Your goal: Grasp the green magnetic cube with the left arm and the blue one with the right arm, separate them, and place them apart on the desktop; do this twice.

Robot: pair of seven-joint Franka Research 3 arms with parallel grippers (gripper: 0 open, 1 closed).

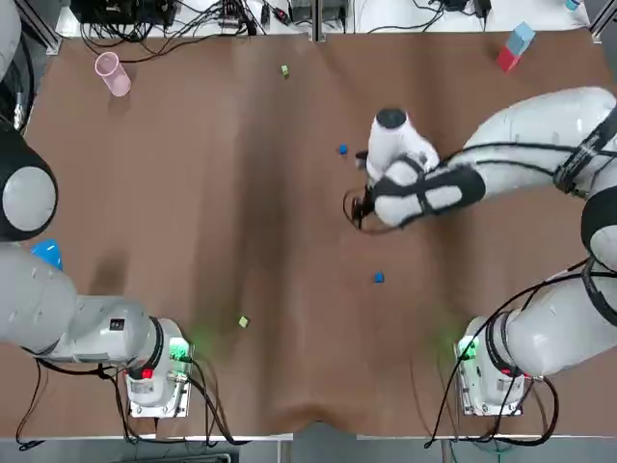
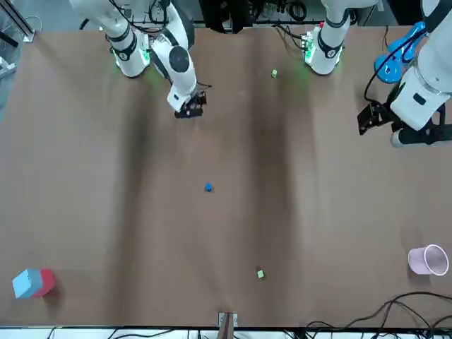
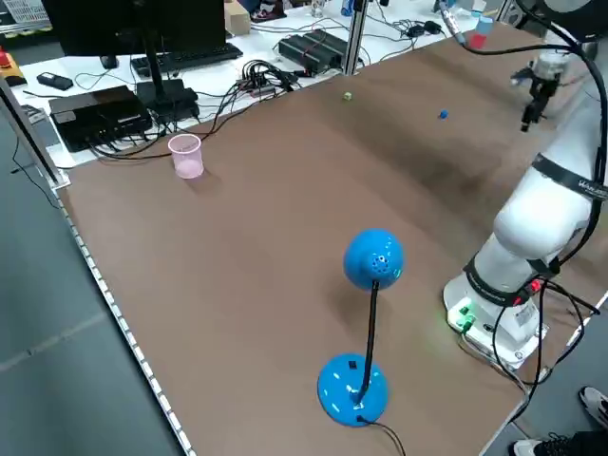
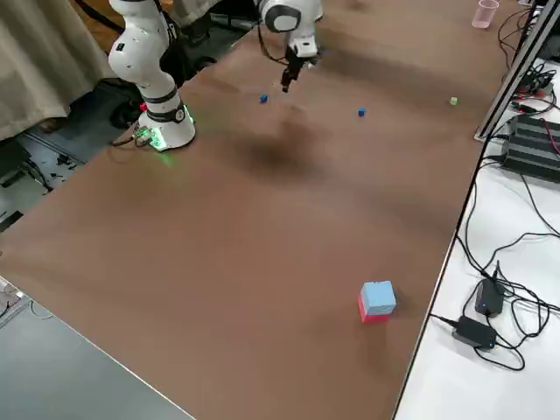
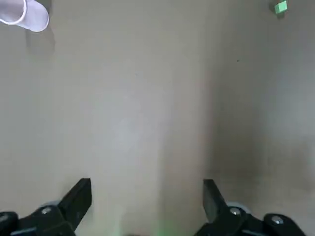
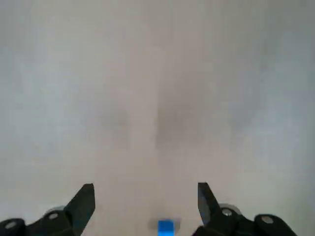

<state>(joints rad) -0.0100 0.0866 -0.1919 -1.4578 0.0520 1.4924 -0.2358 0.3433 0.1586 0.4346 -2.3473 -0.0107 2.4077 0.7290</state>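
hovering near a small, light, rigid blue cube (image 6: 166, 226), right gripper (image 1: 358, 207) has jaws released; pinch its flat sides. left gripper (image 5: 147, 192) parked, jaws spread.

Table cover (image 1: 193, 193): brown, matt, cloth-like; slight ripple at the 6 o'clock edge in the top view.

Right arm (image 1: 525, 130) and left arm (image 1: 48, 309): shells of smooth white plastic, glossy, with highlights on the curved parts; dark matt bands at the joints.

Left gripper (image 5: 147, 189) and right gripper (image 6: 145, 196): fingers (image 5: 78, 196) matt black, plastic by the look.

Blue cubes (image 1: 342, 149) (image 1: 379, 278) and green cubes (image 1: 284, 69) (image 1: 243, 322): plain colour, smooth, no shine seen; too small to tell the material.

Cup (image 1: 113, 74), 11 o'clock: thin translucent pink plastic.

Lamp (image 3: 373, 258): glossy blue head and base, thin black stem.

Block (image 4: 377, 301), 1 o'clock: blue over red, matt.
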